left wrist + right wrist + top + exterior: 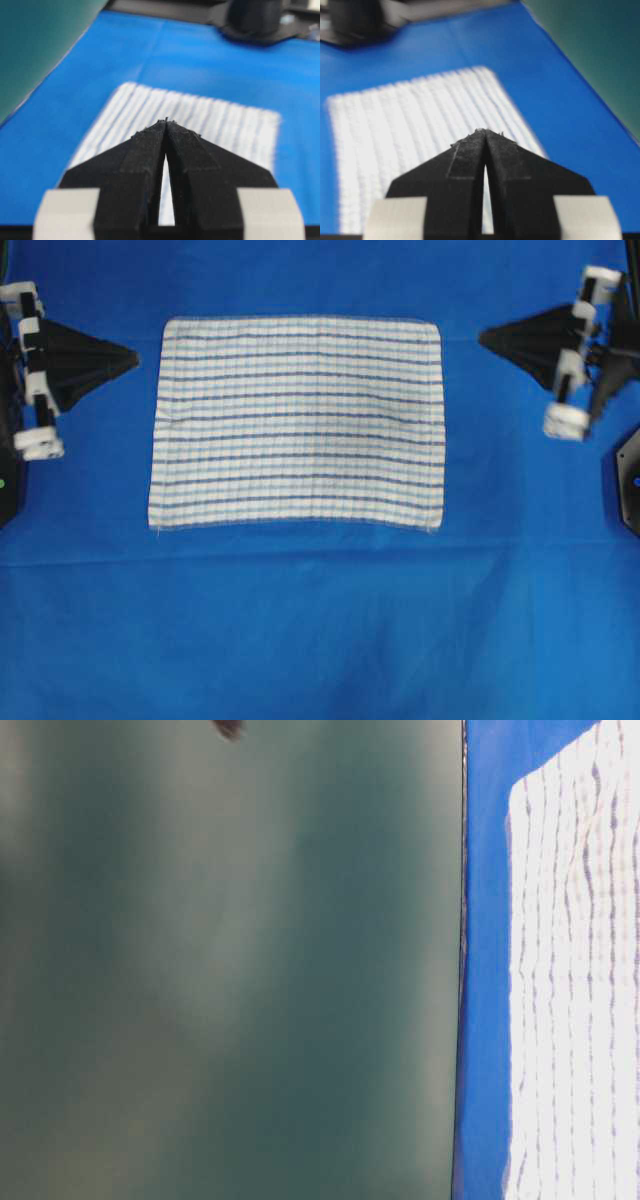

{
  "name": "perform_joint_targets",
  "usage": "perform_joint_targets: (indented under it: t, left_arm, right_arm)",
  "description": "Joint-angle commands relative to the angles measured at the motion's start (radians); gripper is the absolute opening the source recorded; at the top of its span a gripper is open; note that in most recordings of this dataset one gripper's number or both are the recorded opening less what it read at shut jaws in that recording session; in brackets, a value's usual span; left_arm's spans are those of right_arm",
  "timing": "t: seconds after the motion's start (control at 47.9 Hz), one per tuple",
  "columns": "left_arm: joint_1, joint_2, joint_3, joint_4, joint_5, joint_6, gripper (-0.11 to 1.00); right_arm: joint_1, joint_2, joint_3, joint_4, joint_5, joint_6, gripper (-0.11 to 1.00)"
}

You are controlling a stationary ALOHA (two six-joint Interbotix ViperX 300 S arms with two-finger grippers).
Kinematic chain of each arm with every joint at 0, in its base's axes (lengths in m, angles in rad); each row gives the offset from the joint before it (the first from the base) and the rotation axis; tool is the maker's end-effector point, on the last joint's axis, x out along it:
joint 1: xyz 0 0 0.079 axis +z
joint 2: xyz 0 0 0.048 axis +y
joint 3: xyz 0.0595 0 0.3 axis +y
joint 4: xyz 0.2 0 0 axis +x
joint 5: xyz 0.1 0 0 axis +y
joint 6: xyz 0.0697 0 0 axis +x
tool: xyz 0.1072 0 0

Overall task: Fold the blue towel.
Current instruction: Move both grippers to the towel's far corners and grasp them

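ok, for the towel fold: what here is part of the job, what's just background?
Job:
- blue towel, striped, flat, unfolded
- left gripper, shut, off the towel
- right gripper, shut, off the towel

Background:
- blue table covering
- green panel beside the table

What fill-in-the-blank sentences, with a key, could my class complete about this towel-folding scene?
1. The striped towel lies ____ on the blue table covering.
2. The left gripper has its jaws ____.
3. The right gripper holds ____.
4. In the overhead view, the towel lies ____ the two grippers.

Missing words: flat; shut; nothing; between
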Motion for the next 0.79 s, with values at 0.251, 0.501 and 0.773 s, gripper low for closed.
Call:
perform_joint_targets:
  t: [0.251,0.501,0.773]
  left_arm:
    - [0.202,0.253,0.006,-0.003,-0.058,-0.002,0.10]
    - [0.293,0.520,-0.002,-0.002,-0.201,-0.002,0.77]
    - [0.371,0.752,-0.038,-0.002,-0.301,0.002,0.84]
  right_arm:
    - [-0.135,0.304,-0.109,0.003,0.020,0.000,0.03]
    - [-0.198,0.511,-0.149,-0.002,-0.014,-0.002,0.59]
    - [-0.256,0.695,-0.170,-0.002,-0.092,-0.008,0.54]
